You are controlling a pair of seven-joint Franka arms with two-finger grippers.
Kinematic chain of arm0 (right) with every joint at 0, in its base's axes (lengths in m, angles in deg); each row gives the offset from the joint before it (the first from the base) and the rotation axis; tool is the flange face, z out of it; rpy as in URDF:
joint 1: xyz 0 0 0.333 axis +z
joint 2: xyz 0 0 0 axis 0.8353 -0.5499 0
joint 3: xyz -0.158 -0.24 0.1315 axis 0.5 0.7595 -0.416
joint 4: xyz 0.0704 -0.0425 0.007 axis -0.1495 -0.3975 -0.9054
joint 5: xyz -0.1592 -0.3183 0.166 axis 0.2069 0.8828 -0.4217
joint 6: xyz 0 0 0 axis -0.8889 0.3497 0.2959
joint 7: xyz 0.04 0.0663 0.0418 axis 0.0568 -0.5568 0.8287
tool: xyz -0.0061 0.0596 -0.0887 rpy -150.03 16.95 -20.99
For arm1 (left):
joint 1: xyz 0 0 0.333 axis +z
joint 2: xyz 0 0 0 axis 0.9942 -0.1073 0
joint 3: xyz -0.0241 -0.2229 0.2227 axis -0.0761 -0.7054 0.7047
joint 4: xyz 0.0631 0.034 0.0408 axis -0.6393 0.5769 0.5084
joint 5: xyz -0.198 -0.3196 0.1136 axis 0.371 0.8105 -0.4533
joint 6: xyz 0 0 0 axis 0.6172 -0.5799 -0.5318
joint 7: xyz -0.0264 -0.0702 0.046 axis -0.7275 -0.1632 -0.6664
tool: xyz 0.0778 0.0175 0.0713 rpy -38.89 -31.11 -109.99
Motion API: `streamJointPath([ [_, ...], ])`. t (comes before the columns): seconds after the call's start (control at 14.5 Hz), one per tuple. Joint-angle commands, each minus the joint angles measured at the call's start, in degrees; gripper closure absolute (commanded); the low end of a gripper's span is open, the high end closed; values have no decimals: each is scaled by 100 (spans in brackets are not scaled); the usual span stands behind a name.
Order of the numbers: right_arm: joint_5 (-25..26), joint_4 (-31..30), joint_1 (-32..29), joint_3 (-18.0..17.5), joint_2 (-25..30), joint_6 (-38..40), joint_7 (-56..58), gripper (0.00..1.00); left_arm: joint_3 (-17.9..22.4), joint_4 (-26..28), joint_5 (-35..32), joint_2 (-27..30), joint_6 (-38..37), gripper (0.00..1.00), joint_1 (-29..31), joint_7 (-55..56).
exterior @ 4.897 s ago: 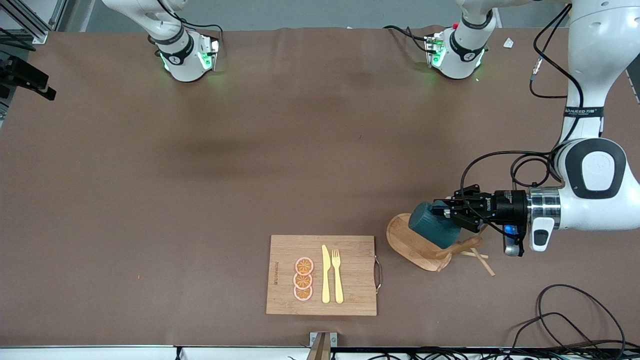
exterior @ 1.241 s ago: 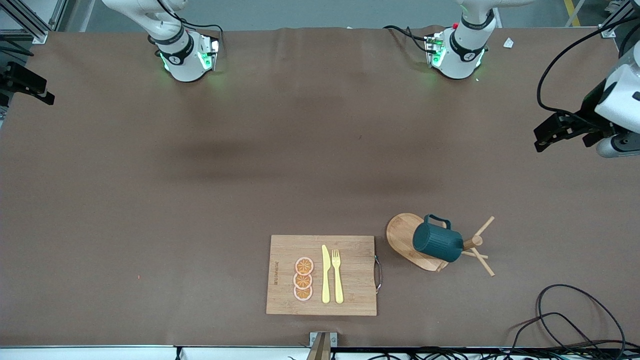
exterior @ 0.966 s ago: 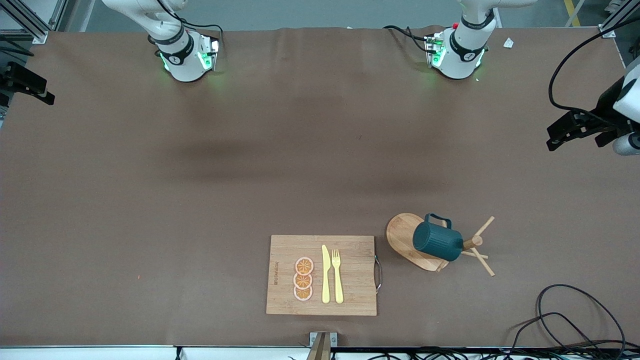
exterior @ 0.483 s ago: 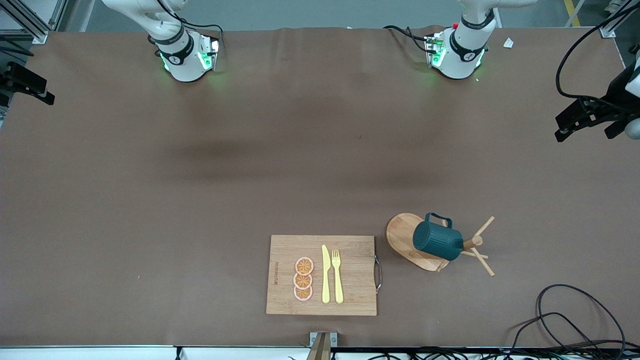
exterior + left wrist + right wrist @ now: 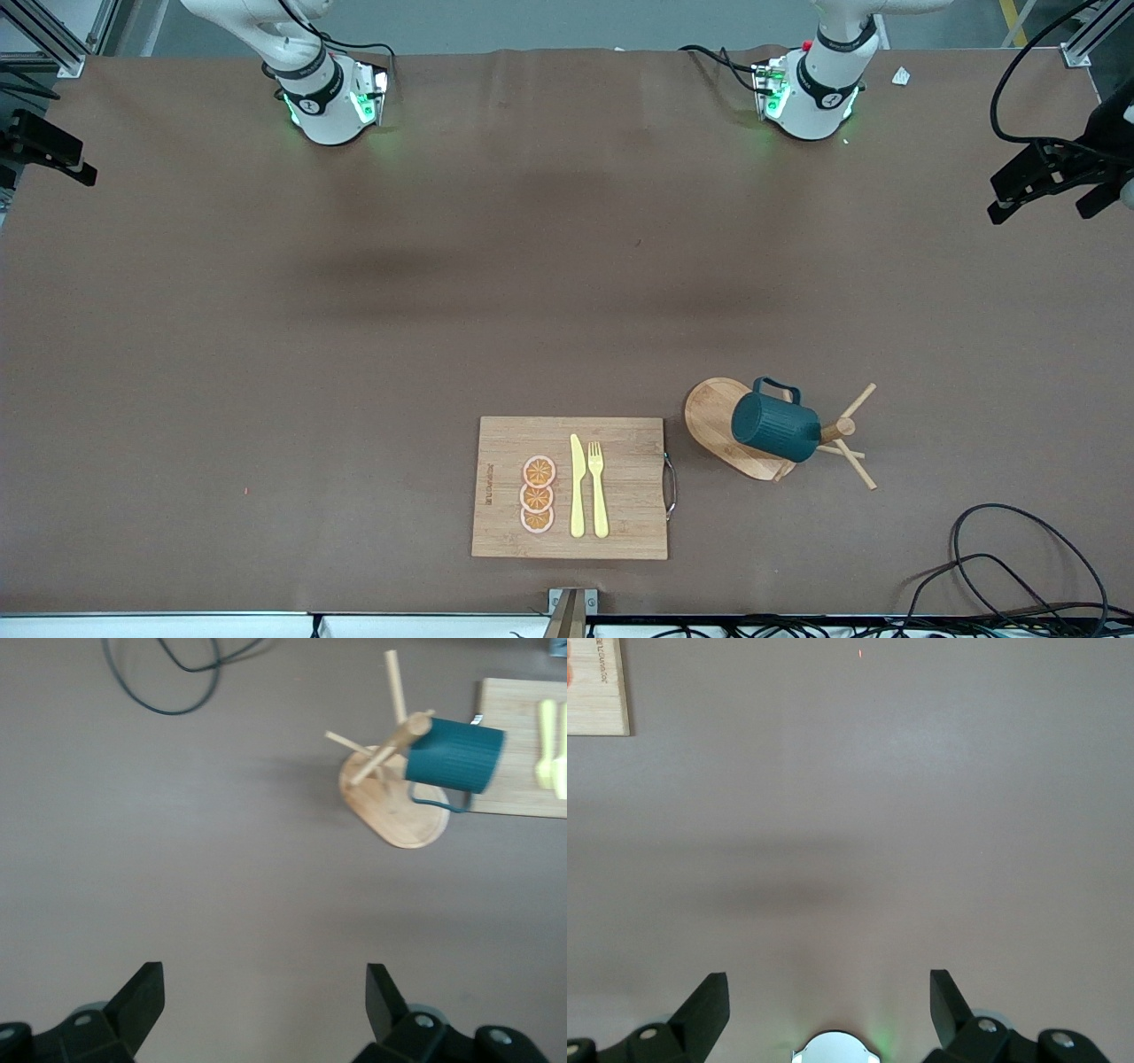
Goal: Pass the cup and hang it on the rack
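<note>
Both tools gape empty: left tool (image 5: 1028,188) and right tool (image 5: 829,1010) over bare brown bench (image 5: 354,354); ribbed teal cup (image 5: 776,429) hangs on wooden peg rack (image 5: 713,416) beside bamboo cutting board (image 5: 620,443).

A brown-covered table (image 5: 354,354) carries the rack (image 5: 718,424), a cutting board (image 5: 620,523) and a black cable (image 5: 1019,554).

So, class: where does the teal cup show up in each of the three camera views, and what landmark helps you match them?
Front view: the cup hangs on the rack, beside the cutting board.
Left wrist view: the cup is on the same rack.
Right wrist view: not in it.
Shared landmark: the cutting board, whose corner also shows in the right wrist view.
</note>
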Motion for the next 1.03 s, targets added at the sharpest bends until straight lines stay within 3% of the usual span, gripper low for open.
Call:
streamJointPath([
  [0.0, 61, -81, -11, -13, 63, -23, 65, 0, 35, 89, 249, 62, 30, 0, 68, -55],
  [0.34, 61, -81, -11, -13, 63, -23, 65, 0, -61, 36, -110, 18, -5, 0, 25, 14],
  [0.97, 61, -81, -11, -13, 63, -23, 65, 0, -158, -131, -129, -122, 4, 0, -20, -46],
])
